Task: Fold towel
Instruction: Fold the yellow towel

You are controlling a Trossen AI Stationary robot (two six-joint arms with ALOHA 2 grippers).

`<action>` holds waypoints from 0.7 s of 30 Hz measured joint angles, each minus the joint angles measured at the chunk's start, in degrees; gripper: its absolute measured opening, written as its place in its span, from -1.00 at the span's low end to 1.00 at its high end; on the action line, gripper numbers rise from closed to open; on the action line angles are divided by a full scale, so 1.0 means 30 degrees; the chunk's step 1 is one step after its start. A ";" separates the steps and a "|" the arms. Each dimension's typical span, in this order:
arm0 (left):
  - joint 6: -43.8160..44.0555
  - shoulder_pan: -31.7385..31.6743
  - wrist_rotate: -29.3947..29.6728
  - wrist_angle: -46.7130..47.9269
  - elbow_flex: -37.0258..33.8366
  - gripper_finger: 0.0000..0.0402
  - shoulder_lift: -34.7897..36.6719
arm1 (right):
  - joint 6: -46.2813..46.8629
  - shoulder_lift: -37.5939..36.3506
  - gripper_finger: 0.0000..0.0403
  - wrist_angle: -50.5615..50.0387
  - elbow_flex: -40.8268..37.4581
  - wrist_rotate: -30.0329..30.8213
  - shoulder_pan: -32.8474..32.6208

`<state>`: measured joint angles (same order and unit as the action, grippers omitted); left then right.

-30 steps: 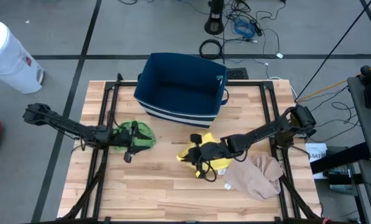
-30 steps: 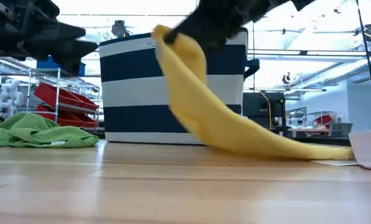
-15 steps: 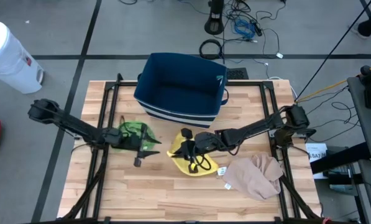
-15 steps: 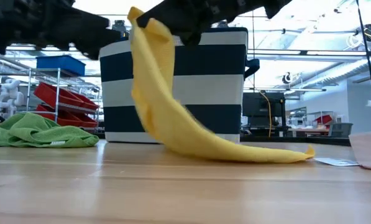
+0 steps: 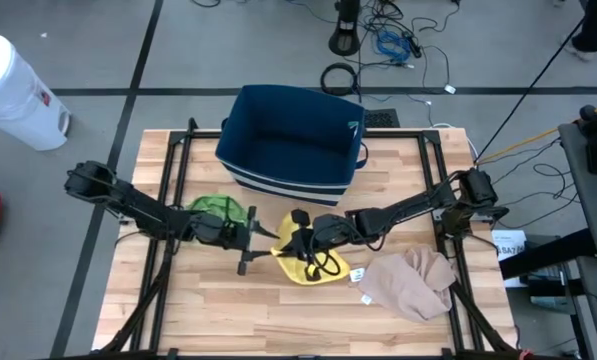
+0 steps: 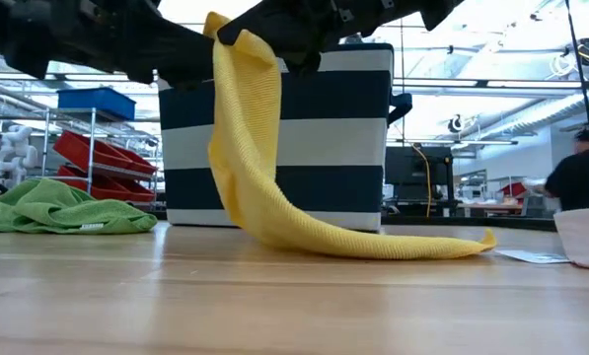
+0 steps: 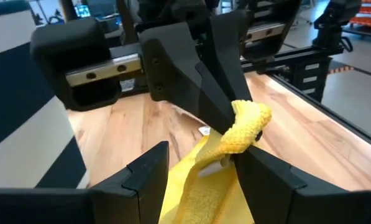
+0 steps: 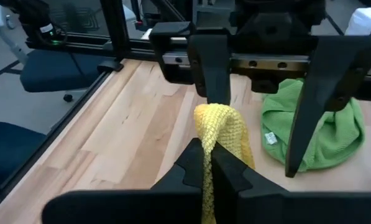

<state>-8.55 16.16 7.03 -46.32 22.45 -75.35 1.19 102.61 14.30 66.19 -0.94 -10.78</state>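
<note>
1. White cylindrical bin point(image 5: 13, 90), upper left of the high view, on the floor off the table, not in play.
2. Light wooden slatted table point(image 5: 228, 315) fills the centre of the high view and carries everything below.
3. Crumpled green cloth towel point(image 5: 216, 209) lies left of centre on the table, beside the left arm. Untouched, likely waiting its turn.
4. Left gripper point(image 5: 261, 237) is just left of centre, pointing right at the yellow towel. Jaws about half open, nothing held. In the left wrist view its fingers point(image 7: 145, 171) straddle the towel's raised tip, probably lining up to take a second corner. A second ago it sat back over the green towel; it has since reached in to the yellow one.
5. Yellow knit cloth towel point(image 6: 245, 168), the task's thing, is at centre of the table. One corner is lifted high and the rest trails right along the table in the low view. Held up so, a free edge hangs for the other arm to catch.
6. Right gripper point(image 8: 205, 163) is at centre of the high view, pinched fully closed on the yellow towel's top corner. It has carried the towel leftward and higher than a second ago; the tail has dragged left with it.
7. Navy fabric basket with white stripes point(image 5: 293, 135) stands upper centre, behind the towels, empty inside.
8. Crumpled beige cloth point(image 5: 413, 282) lies lower right on the table, unmoved.
9. Person in dark top point(image 6: 582, 177) at the right edge of the low view, in the room beyond; absent earlier.
</note>
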 joint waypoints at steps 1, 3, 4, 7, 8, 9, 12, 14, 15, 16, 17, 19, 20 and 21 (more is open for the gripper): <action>-0.0155 0.0010 0.0001 0.0014 0.0056 -0.04 0.0000 | 0.0055 0.0000 -1.00 -0.0105 0.0007 -0.0025 -0.0003; -0.0390 0.0090 0.0007 0.0012 0.0097 -0.04 0.0000 | 0.0179 -0.0015 -1.00 -0.0270 0.0007 -0.0011 -0.0079; -0.0426 0.0141 0.0007 -0.0047 0.0104 -0.04 0.0000 | 0.0210 -0.0015 -1.00 -0.0363 0.0010 0.0005 -0.0136; -0.0393 0.0364 -0.0361 -0.0643 0.0241 -0.04 0.0064 | 0.0260 0.0055 -0.99 -0.1167 -0.0007 0.0320 -0.0164; -0.0413 0.0463 -0.0640 -0.0667 0.0251 -0.04 0.0097 | 0.0356 0.0086 -0.98 -0.1405 -0.0024 0.0459 -0.0142; -0.0447 0.0582 -0.0966 -0.0616 0.0251 -0.04 0.0083 | 0.0406 0.0087 -0.98 -0.1591 -0.0036 0.0490 -0.0124; -0.0812 0.0910 -0.1301 -0.0424 0.0237 -0.04 0.0038 | 0.0487 0.0080 -0.98 -0.1944 -0.0029 0.0503 -0.0022; -0.0840 0.1036 -0.1134 -0.0403 0.0237 -0.04 0.0058 | 0.0591 0.0080 -0.98 -0.2028 -0.0029 0.0456 -0.0032; -0.0845 0.1035 -0.0978 -0.0235 0.0237 -0.04 0.0058 | 0.0591 0.0080 -0.97 -0.1947 -0.0029 0.0449 -0.0032; -0.0847 0.1035 -0.0629 0.0032 0.0237 -0.04 0.0058 | 0.0594 0.0080 -0.97 -0.1878 -0.0029 0.0455 -0.0018; -0.0854 0.1027 -0.0103 0.0310 0.0237 -0.04 0.0054 | 0.0591 0.0080 -0.97 -0.1869 -0.0029 0.0449 -0.0017; -0.0977 0.1030 0.0816 0.0695 0.0222 -0.04 0.0051 | 0.0617 0.0080 -0.97 -0.1920 -0.0029 0.0438 -0.0017; -0.1182 0.1037 0.1139 0.0818 0.0222 -0.04 0.0051 | 0.0660 0.0080 -0.97 -0.1903 -0.0029 0.0427 -0.0017; -0.1414 0.1058 0.1339 0.0965 0.0222 -0.04 0.0051 | 0.0664 0.0080 -0.97 -0.1885 -0.0029 0.0417 -0.0017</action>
<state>-12.79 19.34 11.04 -43.43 23.11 -75.20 3.18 102.85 8.64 66.11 0.31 -10.83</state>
